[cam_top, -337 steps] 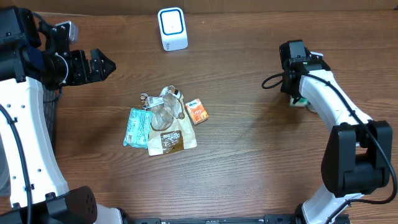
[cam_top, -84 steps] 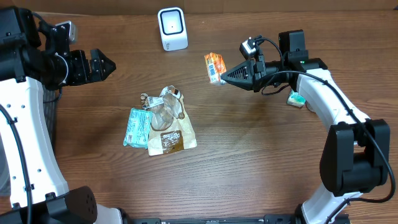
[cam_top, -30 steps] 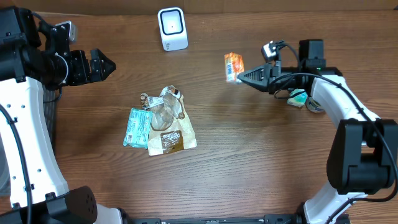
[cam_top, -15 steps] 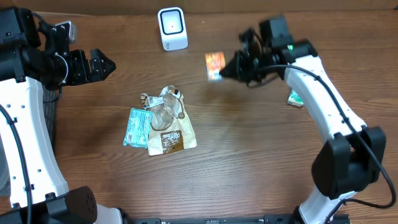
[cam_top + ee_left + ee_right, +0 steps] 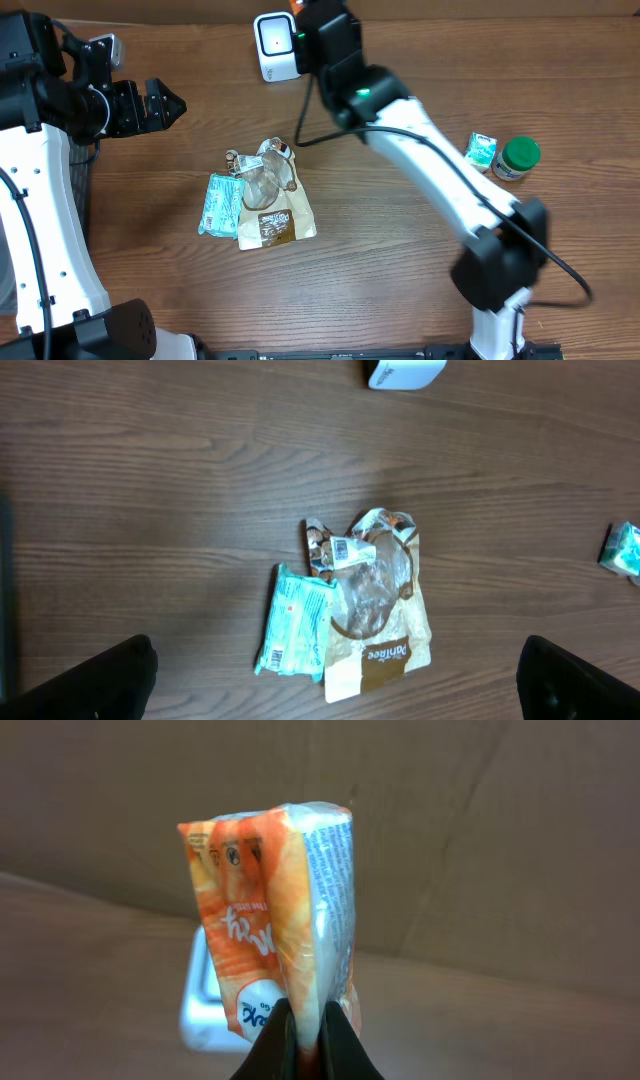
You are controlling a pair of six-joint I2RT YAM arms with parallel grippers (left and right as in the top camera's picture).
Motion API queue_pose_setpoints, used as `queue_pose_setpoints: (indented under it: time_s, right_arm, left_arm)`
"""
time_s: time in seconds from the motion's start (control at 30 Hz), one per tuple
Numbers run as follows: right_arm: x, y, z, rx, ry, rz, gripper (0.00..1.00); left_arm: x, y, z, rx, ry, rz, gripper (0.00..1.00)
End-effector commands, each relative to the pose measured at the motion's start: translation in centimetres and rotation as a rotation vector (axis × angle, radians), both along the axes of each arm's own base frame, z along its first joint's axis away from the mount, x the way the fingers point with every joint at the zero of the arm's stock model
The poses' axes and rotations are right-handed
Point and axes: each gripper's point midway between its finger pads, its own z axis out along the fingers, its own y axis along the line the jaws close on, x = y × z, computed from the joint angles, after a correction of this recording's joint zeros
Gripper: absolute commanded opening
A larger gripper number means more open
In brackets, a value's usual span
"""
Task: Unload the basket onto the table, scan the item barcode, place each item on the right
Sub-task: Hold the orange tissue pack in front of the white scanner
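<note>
My right gripper (image 5: 310,1028) is shut on the lower edge of an orange and white snack packet (image 5: 265,920), holding it upright. Right behind the packet stands the white barcode scanner (image 5: 200,1005). From overhead, the right arm (image 5: 420,140) reaches across to the back of the table. Only an orange tip of the packet (image 5: 296,5) shows there, beside the scanner (image 5: 275,45). Far to the left, my left gripper (image 5: 165,103) hangs open and empty, high above the table.
A pile of packets lies mid-table: a teal pack (image 5: 218,203), a brown bag (image 5: 278,218) and a clear wrapper (image 5: 262,178). A small teal packet (image 5: 481,151) and a green-lidded jar (image 5: 519,157) sit at the right. In the left wrist view the pile (image 5: 380,630) lies below the open gripper (image 5: 335,685).
The right arm has swung left and toward the back, carrying the orange packet from the table's middle up to the scanner. The left arm has not moved.
</note>
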Motion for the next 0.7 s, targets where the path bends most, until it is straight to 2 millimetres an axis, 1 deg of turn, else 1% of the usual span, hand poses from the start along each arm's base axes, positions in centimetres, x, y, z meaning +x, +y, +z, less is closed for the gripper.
queue_pose_setpoints:
  time_s: [0.0,0.17,0.27,0.37,0.5,0.53,0.67]
  right_arm:
    - [2.6,0.0,-3.4,-0.308,-0.079,-0.046,0.04]
    - [5.4,2.5,-5.4,-0.465,-0.215,0.033,0.04]
    - [6.1,4.6,-7.8,-0.593,-0.248,0.163,0.04]
    - [6.3,5.9,-10.1,-0.684,-0.254,0.258,0.04]
    - [6.8,6.4,-11.7,-0.724,-0.276,0.279,0.04]
    - [6.7,6.8,-12.4,-0.732,-0.272,0.303,0.04]
    - [6.8,6.9,-13.1,-0.731,-0.268,0.312,0.04]
  left_arm:
    - [-0.1,-0.3,0.5,0.015,-0.020,-0.027,1.00]
    - [-0.1,-0.3,0.5,0.015,-0.020,-0.027,0.99]
    - [-0.1,-0.3,0.5,0.015,-0.020,-0.027,0.99]
    - [-0.1,-0.3,0.5,0.015,-0.020,-0.027,0.99]
    - [-0.1,-0.3,0.5,0.015,-0.020,-0.026,0.99]
    - [-0.1,-0.3,0.5,0.015,-0.020,-0.026,1.00]
    - [-0.1,-0.3,0.5,0.015,-0.020,-0.026,1.00]
